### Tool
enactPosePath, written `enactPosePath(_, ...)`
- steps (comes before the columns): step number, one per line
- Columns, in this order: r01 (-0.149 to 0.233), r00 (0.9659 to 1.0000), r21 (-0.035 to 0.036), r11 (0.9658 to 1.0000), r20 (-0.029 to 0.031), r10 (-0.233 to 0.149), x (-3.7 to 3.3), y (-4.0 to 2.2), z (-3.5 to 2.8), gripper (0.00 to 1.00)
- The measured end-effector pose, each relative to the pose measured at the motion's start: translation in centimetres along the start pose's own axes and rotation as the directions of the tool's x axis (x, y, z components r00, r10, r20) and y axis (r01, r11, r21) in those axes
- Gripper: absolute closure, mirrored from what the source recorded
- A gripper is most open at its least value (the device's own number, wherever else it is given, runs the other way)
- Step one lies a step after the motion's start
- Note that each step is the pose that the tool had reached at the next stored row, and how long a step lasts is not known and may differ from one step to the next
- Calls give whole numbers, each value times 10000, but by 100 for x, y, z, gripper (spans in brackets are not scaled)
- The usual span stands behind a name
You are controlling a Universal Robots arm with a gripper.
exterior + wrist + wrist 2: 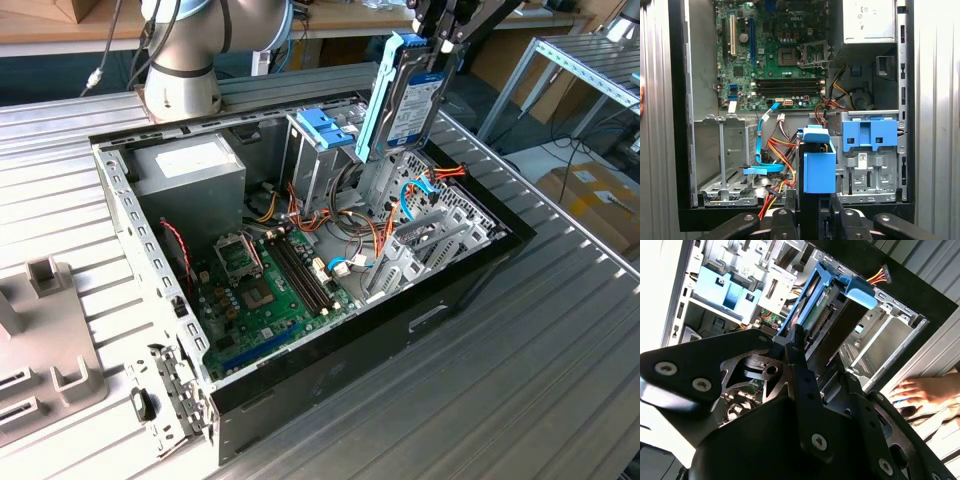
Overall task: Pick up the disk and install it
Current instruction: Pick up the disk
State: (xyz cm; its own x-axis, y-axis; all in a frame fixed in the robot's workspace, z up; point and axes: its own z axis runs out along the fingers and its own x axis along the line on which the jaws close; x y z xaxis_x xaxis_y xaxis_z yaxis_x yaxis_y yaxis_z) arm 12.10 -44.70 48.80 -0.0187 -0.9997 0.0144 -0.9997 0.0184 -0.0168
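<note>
While the disk [405, 100] is held on edge over the open computer case [470, 270], the gripper [438, 48] clamped on its top end, it is best kept plumb, squared to the drive bay [385, 180] below, clear of the orange cables [378, 235].

**Operator:** What colours am I looking at on the disk [412, 100]?

**Spotter:** You've got a silver-grey body and a light-blue frame along the edges. The label is white and blue. The gripper [442, 42] is black.

**Operator:** And below it?

**Spotter:** Your case [400, 330] is black outside and bare grey metal inside. The motherboard [775, 55] is green with black memory slots. The cage [870, 135] is grey with a bright blue top. The cable bundle [777, 150] is orange, red and yellow, and beside it you'll see one light-blue flat cable [759, 145]. The big box [190, 165] is grey with a white sticker. The table [560, 360] is silver, ribbed in parallel lines.
</note>
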Motion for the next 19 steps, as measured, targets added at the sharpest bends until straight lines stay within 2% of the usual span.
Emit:
enactPosePath(11,0,10000,0,10000,-1,0,21,0,0,65)
enactPosePath(17,0,10000,0,10000,0,0,143,-3,2,65)
enactPosePath(19,0,10000,0,10000,-1,0,153,-3,2,65)
